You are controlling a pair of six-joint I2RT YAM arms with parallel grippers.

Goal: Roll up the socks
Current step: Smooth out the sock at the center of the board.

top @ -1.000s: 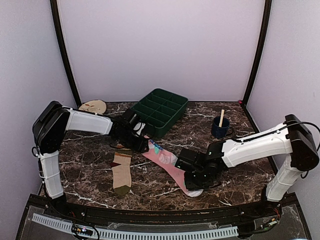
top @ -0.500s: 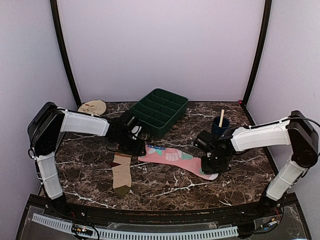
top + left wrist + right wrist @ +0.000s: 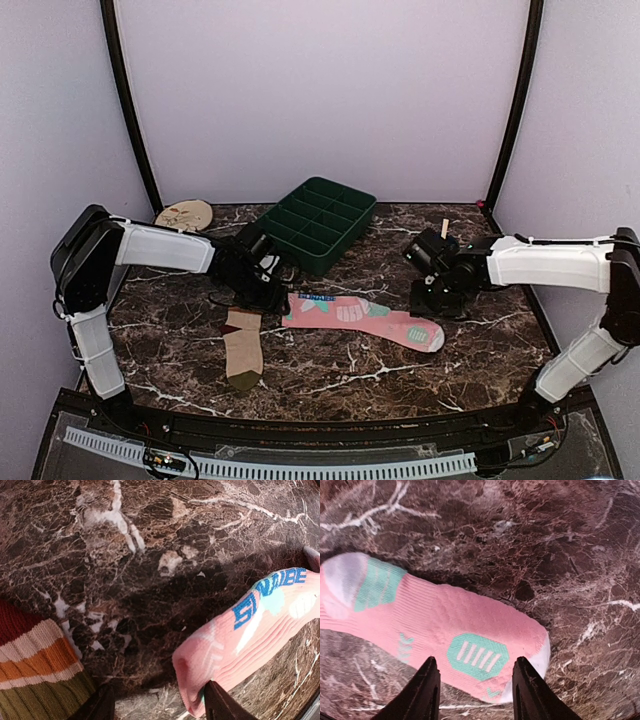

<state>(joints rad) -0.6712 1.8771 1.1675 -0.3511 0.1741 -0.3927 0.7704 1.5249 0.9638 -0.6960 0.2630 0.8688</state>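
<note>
Dark brown marble-look tabletop (image 3: 330, 385), glossy with white veining; pale lilac walls behind.

Nearest me is the beige sock (image 3: 243, 352). It is ribbed knit and lies flat, olive toe toward me. The far end is banded maroon, cream, orange and olive.

Just right of it is the pink sock (image 3: 365, 318), a finer knit stretched flat across the middle. It has teal and white patches, blue lettering at the cuff, and a white toe tip pointing right. I see neither sock rolled.

Left gripper (image 3: 160, 696) sits low at the pink cuff, jaws spread wide. The cuff edge lies against one finger, and the striped bands are beside the other.

Right gripper (image 3: 475, 661) hangs over the pink toe, jaws wide, gripping nothing.

Farther back:
- a dark green plastic tray (image 3: 320, 225) with a grid of compartments
- a blue mug (image 3: 438, 258) with a wooden stick (image 3: 443, 236) standing in it
- a round beige disc (image 3: 186, 213) at far left
</note>
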